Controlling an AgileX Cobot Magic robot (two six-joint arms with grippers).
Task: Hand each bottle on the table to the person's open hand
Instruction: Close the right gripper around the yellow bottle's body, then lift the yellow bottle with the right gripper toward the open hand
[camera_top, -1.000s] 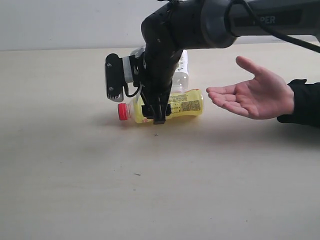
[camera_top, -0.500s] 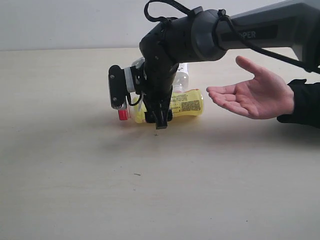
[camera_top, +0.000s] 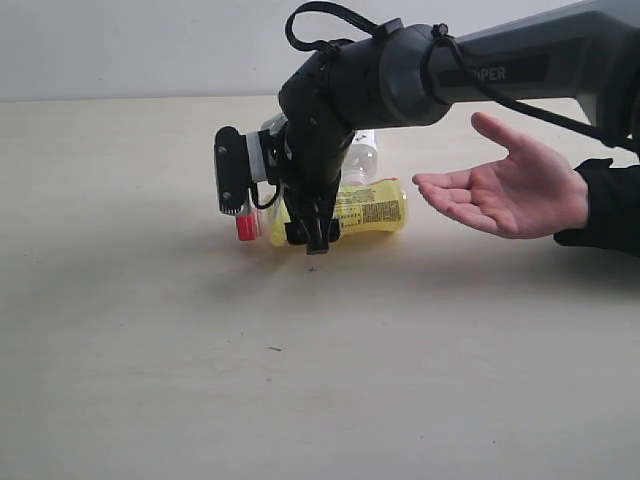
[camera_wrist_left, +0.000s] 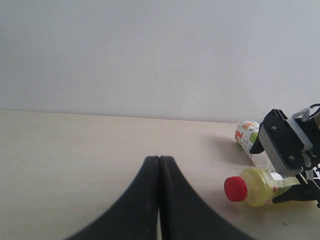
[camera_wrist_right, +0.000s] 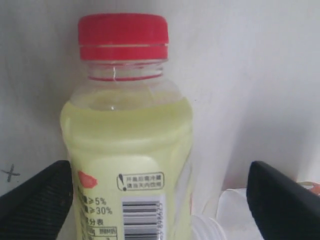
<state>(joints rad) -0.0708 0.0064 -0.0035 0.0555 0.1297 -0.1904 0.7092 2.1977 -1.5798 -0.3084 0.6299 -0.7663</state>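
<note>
A yellow bottle (camera_top: 365, 208) with a red cap (camera_top: 245, 227) lies on its side on the table (camera_top: 150, 330). My right gripper (camera_top: 313, 238) points down over its middle. In the right wrist view the yellow bottle (camera_wrist_right: 127, 150) lies between the open gripper (camera_wrist_right: 160, 200): one finger (camera_wrist_right: 40, 200) is close beside it and the other finger (camera_wrist_right: 285, 200) stands well clear. A white-capped bottle (camera_top: 363, 158) lies just behind. The person's open hand (camera_top: 510, 190) waits palm up on the right. My left gripper (camera_wrist_left: 160, 200) is shut and empty, well above the table.
The left wrist view shows the yellow bottle (camera_wrist_left: 257, 186), a green-and-white labelled bottle (camera_wrist_left: 247, 136) behind it, and the right wrist's camera housing (camera_wrist_left: 287, 142). A pale wall runs behind the table. The person's black sleeve (camera_top: 610, 205) rests at the right edge.
My right gripper has sunk slightly over the yellow bottle and shifted a little to the right, and its fingers have spread somewhat wider. The hand and bottles have stayed put.
</note>
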